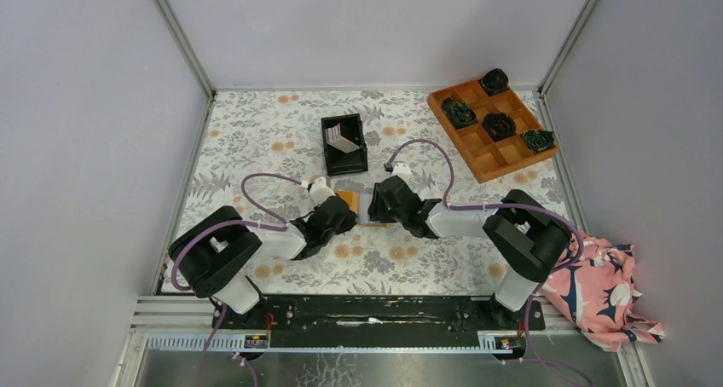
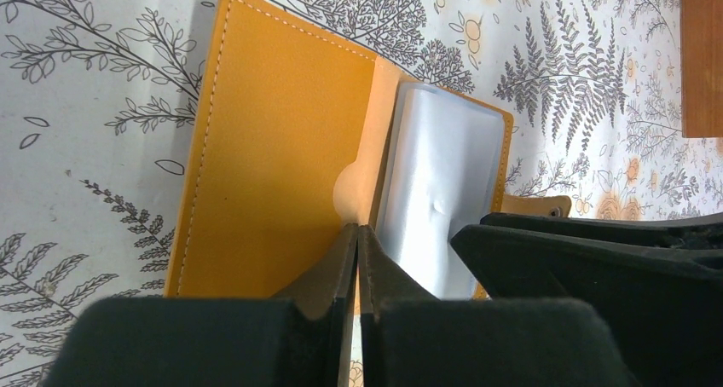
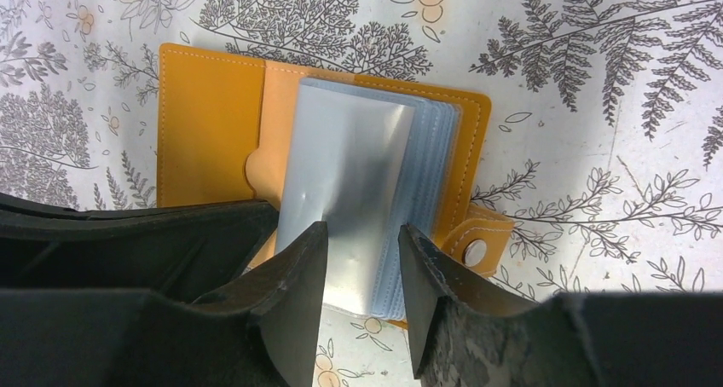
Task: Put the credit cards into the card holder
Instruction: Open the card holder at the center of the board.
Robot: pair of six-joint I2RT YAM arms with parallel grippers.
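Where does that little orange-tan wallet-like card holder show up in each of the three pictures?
Top external: the orange-tan leather card holder sits small at picture centre.
Left wrist: the card holder lies open, filling the centre-left.
Right wrist: the card holder lies upper centre, its clear sleeves showing.
Shared landmark: the fern-printed tablecloth lies under it in all three.

**Grey walls, a fern-printed table**

Plain pale grey walls (image 1: 375, 29) close in the left, back and right; silver metal posts (image 1: 182, 42) rise at the two back corners; the table (image 1: 256, 135) wears a white cloth printed with grey ferns and orange blossoms; a black rail (image 1: 375, 306) lines its near edge; the light is soft and even.
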